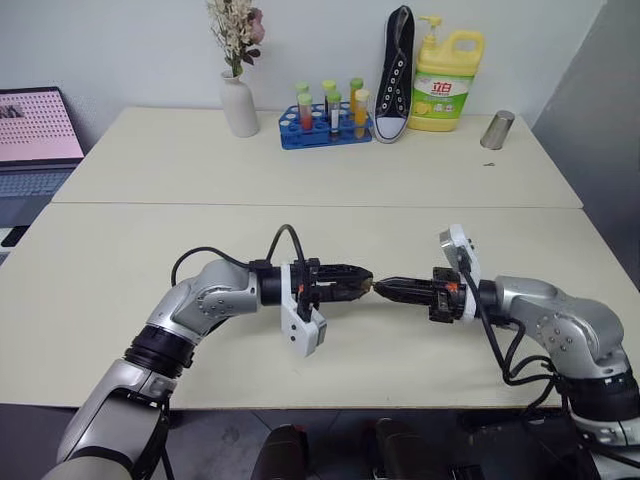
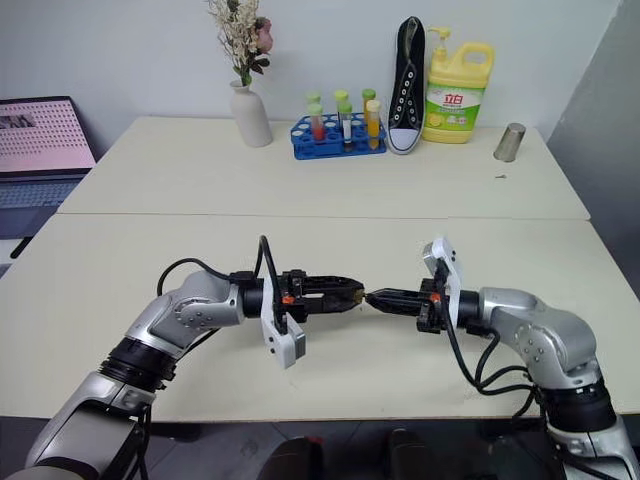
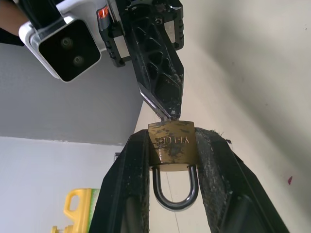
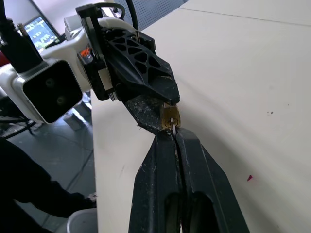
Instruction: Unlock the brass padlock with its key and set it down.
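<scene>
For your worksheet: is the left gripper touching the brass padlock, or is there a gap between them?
Touching. In the left wrist view the left gripper has a black finger pressed flat against each side of the brass padlock, clamping its body, with the shackle hanging free between them.

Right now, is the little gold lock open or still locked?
Still locked: the brass padlock's shackle sits with both legs in its body.

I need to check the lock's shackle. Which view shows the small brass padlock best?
The left wrist view: the small brass padlock sits clamped in the left gripper, shackle and body plain. The right wrist view shows a brass sliver; in the eye views it is a speck.
</scene>
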`<state>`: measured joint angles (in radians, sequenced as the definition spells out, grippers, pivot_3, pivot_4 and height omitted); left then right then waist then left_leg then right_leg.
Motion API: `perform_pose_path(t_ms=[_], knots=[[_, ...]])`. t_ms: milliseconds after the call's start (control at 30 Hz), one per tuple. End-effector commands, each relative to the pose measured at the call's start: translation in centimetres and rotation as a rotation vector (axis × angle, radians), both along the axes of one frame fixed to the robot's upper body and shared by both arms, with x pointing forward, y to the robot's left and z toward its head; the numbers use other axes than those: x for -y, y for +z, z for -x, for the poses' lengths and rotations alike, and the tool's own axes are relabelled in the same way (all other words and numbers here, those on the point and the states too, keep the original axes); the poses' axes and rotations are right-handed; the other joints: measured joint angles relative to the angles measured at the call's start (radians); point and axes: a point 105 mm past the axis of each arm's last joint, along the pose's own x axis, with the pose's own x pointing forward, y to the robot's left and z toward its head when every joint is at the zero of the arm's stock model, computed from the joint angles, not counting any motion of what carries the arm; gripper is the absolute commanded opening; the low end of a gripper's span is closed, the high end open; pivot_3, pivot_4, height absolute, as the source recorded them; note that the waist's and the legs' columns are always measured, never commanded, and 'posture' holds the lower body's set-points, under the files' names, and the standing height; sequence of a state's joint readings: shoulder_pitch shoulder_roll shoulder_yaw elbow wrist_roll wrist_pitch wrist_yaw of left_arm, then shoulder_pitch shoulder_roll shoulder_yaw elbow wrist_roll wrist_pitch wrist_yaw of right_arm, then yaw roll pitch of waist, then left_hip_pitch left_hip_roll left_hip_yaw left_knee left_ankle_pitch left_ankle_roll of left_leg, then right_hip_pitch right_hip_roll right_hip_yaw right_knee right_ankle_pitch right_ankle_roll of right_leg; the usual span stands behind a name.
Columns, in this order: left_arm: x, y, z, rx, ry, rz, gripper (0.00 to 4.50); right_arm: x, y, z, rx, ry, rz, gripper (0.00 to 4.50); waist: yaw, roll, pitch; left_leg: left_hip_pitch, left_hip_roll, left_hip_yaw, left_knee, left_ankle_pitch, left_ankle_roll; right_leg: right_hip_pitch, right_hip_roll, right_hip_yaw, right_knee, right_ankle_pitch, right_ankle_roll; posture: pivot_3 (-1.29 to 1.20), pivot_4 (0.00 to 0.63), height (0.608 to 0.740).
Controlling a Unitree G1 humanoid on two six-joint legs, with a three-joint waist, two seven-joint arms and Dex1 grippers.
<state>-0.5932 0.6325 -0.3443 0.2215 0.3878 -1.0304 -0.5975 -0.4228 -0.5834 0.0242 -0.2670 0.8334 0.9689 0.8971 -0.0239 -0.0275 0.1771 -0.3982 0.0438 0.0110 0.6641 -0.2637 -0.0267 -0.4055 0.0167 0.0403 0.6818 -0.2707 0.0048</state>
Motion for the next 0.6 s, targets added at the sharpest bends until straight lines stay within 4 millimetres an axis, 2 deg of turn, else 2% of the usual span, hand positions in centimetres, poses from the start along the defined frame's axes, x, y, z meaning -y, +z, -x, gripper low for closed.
perform_pose_path(t_ms=[33,367,600], knots=[[0.1,-0.3,0.7,0.035,-0.039,-0.025,0.97,0.3,1.7,-0.1,-0.082,0.075,-0.017,0.0,-0.001,0.0,0.0,0.0,0.0,0.0,0.0,0.0,0.0,0.0,0.0,0.0,0.0,0.0,0.0,0.0,0.15,0.74],[0.5,-0.8,1.2,0.059,-0.073,-0.04,0.97,0.4,2.1,-1.1,-0.37,0.115,0.01,0.0,-0.002,0.0,0.0,-0.001,0.0,0.0,0.0,0.0,0.0,-0.001,-0.001,0.0,0.0,0.0,0.0,0.0,0.15,0.74],[0.4,-1.3,1.5,0.055,-0.073,-0.048,0.97,0.1,2.2,-1.5,-0.412,0.107,0.016,0.0,-0.002,0.0,0.0,-0.001,0.001,0.0,-0.001,0.0,0.0,-0.001,-0.001,0.0,0.0,0.0,0.0,0.0,0.15,0.74]])
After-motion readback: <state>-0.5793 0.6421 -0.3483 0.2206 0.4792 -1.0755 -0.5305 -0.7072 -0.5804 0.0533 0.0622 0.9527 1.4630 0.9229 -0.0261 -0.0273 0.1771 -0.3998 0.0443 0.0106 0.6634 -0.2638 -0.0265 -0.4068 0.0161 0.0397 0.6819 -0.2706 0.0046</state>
